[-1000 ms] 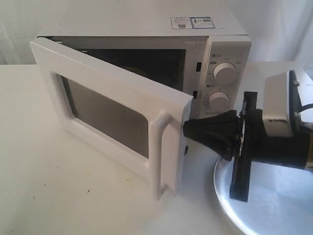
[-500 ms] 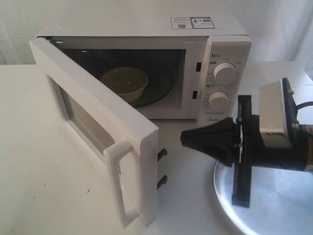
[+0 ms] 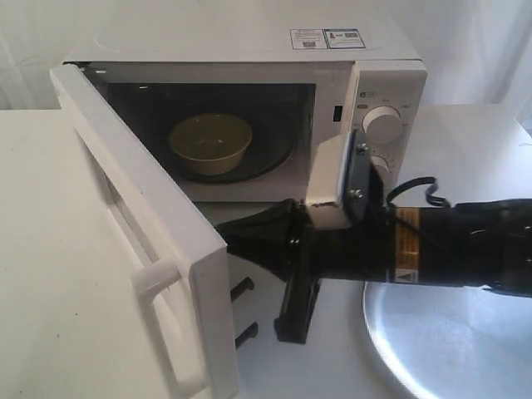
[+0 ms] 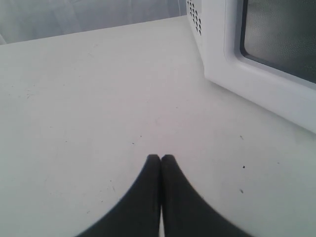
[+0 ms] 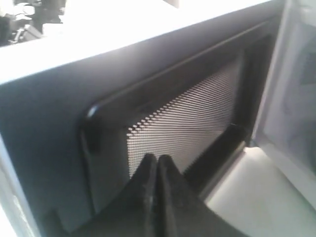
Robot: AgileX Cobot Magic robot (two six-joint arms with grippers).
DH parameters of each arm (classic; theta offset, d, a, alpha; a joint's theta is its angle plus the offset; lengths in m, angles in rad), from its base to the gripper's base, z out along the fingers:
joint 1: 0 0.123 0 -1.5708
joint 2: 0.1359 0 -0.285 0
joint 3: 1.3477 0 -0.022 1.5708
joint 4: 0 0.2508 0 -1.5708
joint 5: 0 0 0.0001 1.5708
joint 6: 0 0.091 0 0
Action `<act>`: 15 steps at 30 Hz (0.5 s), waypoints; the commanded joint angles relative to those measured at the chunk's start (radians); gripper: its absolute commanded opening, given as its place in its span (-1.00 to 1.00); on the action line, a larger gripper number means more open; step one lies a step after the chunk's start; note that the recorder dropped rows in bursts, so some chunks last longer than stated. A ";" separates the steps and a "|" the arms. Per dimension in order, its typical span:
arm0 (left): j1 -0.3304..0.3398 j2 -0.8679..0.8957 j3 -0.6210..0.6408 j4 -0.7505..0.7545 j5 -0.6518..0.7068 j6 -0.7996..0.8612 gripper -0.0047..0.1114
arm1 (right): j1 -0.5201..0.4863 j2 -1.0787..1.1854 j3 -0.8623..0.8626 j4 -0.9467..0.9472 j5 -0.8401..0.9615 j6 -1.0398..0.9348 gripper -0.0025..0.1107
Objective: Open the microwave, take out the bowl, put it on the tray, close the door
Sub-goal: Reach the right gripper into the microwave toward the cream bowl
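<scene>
The microwave (image 3: 249, 46) stands at the far edge of the worktop (image 3: 50, 266), with its door (image 3: 145, 212) wide open and angled out toward the near edge. The bar handle (image 3: 162, 328) is on the door's outer face, and two dark latch hooks (image 3: 243, 289) stick out of its free end. The bowl (image 3: 210, 143) sits upright in the middle of the dark cavity. The right gripper (image 3: 234, 237) reaches in from the right edge, low in front of the cavity. Its black fingers are pressed into one point close to the door's inner face; whether they touch it cannot be told. A white camera (image 3: 332, 187) on the wrist hides the lower dial; the upper dial (image 3: 382, 123) shows. The tray (image 3: 449, 332) lies at the near right corner, partly under the arm.
</scene>
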 commanded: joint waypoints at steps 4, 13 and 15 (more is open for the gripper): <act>-0.001 -0.002 -0.001 -0.004 -0.001 -0.006 -0.92 | 0.102 0.040 -0.034 0.008 0.005 -0.042 -0.96; -0.001 -0.002 -0.001 -0.004 -0.001 -0.006 -0.92 | 0.147 0.040 -0.068 0.037 0.076 -0.085 -0.96; -0.001 -0.002 -0.001 -0.004 -0.001 -0.006 -0.92 | 0.154 0.049 -0.102 0.106 0.234 -0.133 -0.96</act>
